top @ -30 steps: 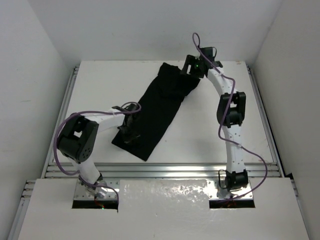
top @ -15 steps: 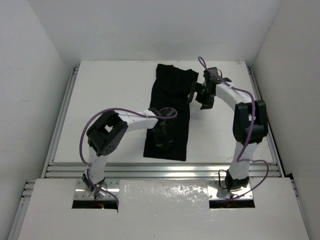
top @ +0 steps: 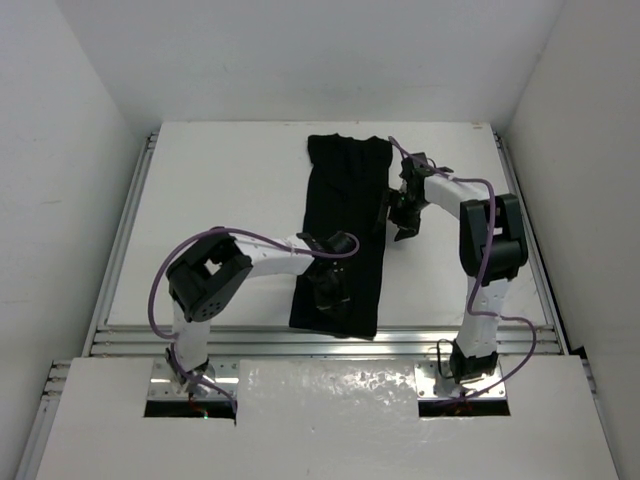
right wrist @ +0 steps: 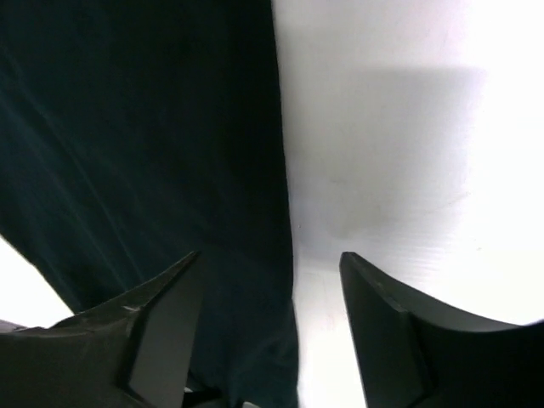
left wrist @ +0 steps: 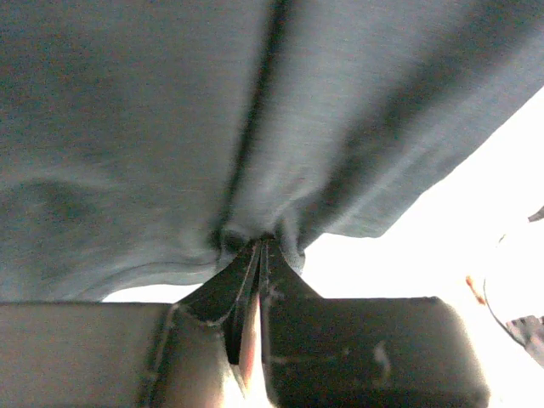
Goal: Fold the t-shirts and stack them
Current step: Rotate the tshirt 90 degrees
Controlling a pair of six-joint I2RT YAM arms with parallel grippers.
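Black t-shirt (top: 345,205) on white table (top: 220,180), its edge between tight left jaws, right jaws wide.

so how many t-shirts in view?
1. The black t-shirt lies as a long strip on the table, left fingers pinching its near end, right fingers open at its right edge. A second could hide underneath.

Open table (top: 220,190) left of the t-shirt (top: 345,190), narrower strip on its right around the right claw (top: 398,218)
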